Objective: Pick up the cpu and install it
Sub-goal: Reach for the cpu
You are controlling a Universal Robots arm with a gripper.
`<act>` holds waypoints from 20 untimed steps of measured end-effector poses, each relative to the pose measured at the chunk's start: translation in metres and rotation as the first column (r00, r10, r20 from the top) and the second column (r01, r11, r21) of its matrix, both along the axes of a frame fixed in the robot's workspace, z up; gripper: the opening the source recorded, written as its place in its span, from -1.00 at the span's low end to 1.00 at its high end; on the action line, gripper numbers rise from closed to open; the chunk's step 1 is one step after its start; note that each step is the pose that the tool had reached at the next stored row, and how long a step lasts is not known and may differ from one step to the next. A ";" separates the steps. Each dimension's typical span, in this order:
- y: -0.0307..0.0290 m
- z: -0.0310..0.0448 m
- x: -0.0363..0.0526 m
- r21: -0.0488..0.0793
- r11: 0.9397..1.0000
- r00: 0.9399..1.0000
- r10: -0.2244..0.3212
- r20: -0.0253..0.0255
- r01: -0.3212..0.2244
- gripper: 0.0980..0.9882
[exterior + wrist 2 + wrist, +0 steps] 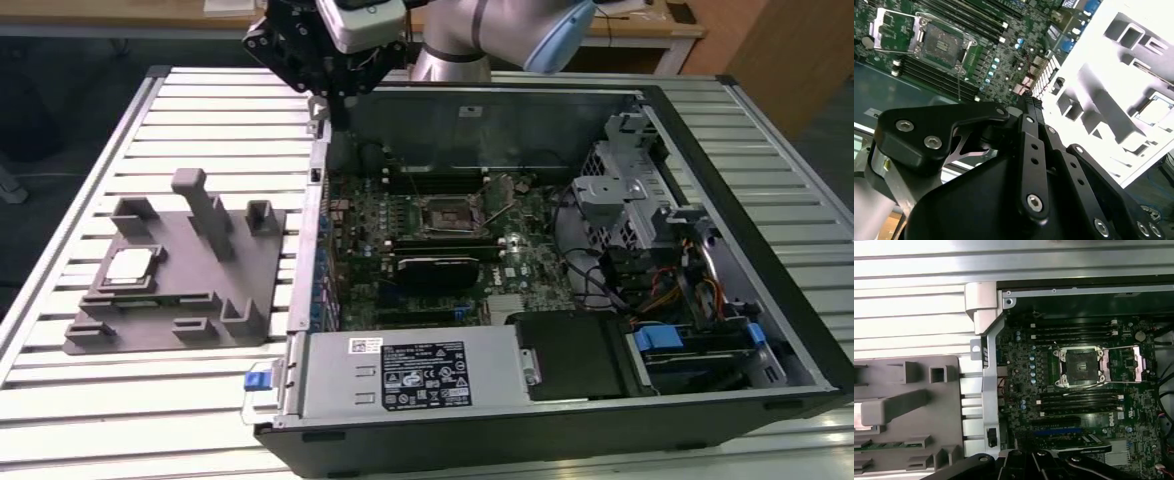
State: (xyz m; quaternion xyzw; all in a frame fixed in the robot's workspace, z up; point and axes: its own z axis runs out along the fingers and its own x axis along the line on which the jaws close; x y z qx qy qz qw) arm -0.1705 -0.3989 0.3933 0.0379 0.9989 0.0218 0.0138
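Note:
The cpu (130, 265), a small pale silver square, lies flat in a recess of the grey plastic fixture (174, 300) at the exterior view's left. It also appears in the second wrist view as the cpu (1156, 110) on the fixture (1114, 65). My black gripper (334, 97) hangs high over the back corner of the open computer case (747, 260), well apart from the cpu. The bare cpu socket (447, 213) sits in the motherboard's middle with its metal frame flipped open, and both wrist views show the socket (1079, 365) (941, 45).
The case lies on a slatted aluminium table (80, 420). Upright blocks (200, 200) rise from the fixture near the cpu. The case wall (986, 365) stands between fixture and motherboard. A power supply (414, 375), drive cage (614, 190) and cables (667, 290) fill the case's other sides.

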 end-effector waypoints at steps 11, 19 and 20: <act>0.0000 0.0000 -0.0231 0.000 1.000 1.000 0.000 0.001 0.000 -0.98; 0.0000 0.0000 -0.0399 0.000 1.000 1.000 0.000 0.002 0.000 -0.98; 0.0000 0.0000 -0.0420 0.000 1.000 1.000 0.000 0.003 0.000 -0.98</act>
